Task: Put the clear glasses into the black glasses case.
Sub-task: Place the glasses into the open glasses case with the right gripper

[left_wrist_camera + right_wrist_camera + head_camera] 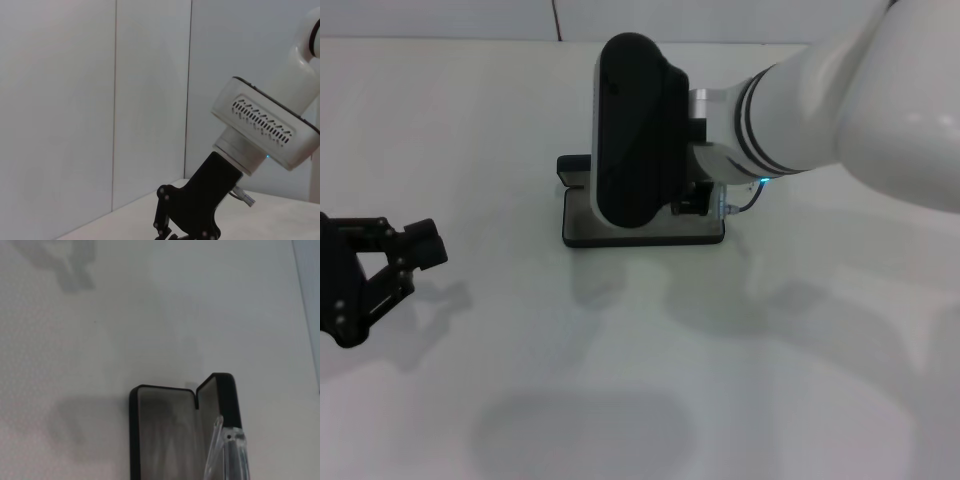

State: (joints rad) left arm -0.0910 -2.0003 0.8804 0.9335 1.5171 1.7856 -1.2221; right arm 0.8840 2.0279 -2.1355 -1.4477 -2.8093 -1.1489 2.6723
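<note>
Glasses poised over the open case.
Left pincer [420,243] is held nearly closed above the counter [640,400]; glasses [227,452] are carried over the case [645,233], right pincer's grip unseen — they should be lowered level, lengthwise.

White desk [620,380] was plain and matte, with soft grey shadows across it. A pale wall [440,18] ran along its far edge. The wall was in flat panels [55,100], split by thin vertical seams [115,100], and met the desk at a low corner. No other loose items were seen.
</note>
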